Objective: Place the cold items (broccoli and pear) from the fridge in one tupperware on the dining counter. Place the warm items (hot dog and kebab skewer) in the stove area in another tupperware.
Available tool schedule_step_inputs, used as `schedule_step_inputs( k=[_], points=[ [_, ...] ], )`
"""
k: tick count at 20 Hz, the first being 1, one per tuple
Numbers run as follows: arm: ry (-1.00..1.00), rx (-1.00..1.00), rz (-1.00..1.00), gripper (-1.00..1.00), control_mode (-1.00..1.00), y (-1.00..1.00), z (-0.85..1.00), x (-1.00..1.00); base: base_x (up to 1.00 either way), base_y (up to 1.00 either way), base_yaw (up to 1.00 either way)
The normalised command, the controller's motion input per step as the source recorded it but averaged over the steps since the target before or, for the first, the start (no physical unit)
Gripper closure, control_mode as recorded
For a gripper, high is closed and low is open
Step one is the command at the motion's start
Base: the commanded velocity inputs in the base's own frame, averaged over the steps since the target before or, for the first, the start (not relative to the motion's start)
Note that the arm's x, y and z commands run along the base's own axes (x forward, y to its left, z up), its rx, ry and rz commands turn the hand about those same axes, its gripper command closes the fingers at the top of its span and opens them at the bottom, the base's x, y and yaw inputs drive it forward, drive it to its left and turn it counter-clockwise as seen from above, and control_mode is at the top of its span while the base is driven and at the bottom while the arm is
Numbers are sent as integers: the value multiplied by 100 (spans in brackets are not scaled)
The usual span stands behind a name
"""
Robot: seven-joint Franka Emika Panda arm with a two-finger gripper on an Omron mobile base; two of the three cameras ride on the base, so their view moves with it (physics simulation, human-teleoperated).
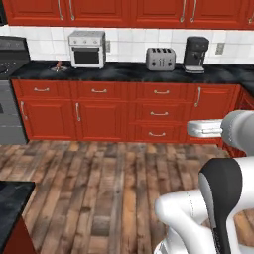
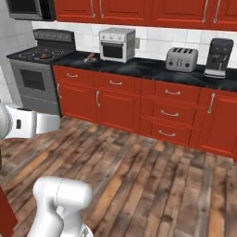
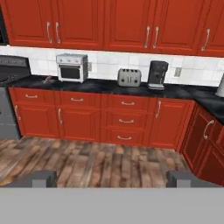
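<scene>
A: Where are the jaws (image 3: 112,178) and how do they stand?

B: In the hand view the two dark fingertips (image 3: 39,178) rise far apart at the bottom edge, spread about as wide as they go, with nothing between them but wooden plank floor (image 3: 96,162). They grip nothing.

A: And the warm food?

B: On the long black stone desk (image 2: 148,68) over the red cabinets (image 2: 115,99), a small reddish item (image 2: 89,57) lies just left of the white toaster oven (image 2: 116,44), near the dark stove (image 2: 39,53). It is too small to tell whether it is the hot dog or the kebab skewer. In the left base view the same reddish item (image 1: 58,65) lies left of the toaster oven (image 1: 87,48).

A: What else stands on that desk?

B: A silver four-slot toaster (image 2: 182,59) to the right of the toaster oven, and a black coffee machine (image 2: 217,57) beyond that. All three appliances stand against the white tiled wall (image 2: 152,39).

A: The arm?

B: Its white forearm (image 1: 211,128) reaches leftward in the left base view, well above the floor.
</scene>
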Motion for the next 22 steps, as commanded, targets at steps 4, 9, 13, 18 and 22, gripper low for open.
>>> schedule_step_inputs(
  k=[4, 9, 13, 18, 22],
  points=[
    [0, 0, 0, -100, 100, 0, 0, 0, 100, -10, 21],
    [0, 0, 0, -100, 100, 0, 0, 0, 100, -5, 22],
    [0, 0, 0, -100, 100, 0, 0, 0, 100, 0, 15],
    [0, 0, 0, -100, 100, 0, 0, 0, 100, 10, 7],
    [0, 0, 0, -100, 100, 0, 0, 0, 100, 39, 0]
  ],
)
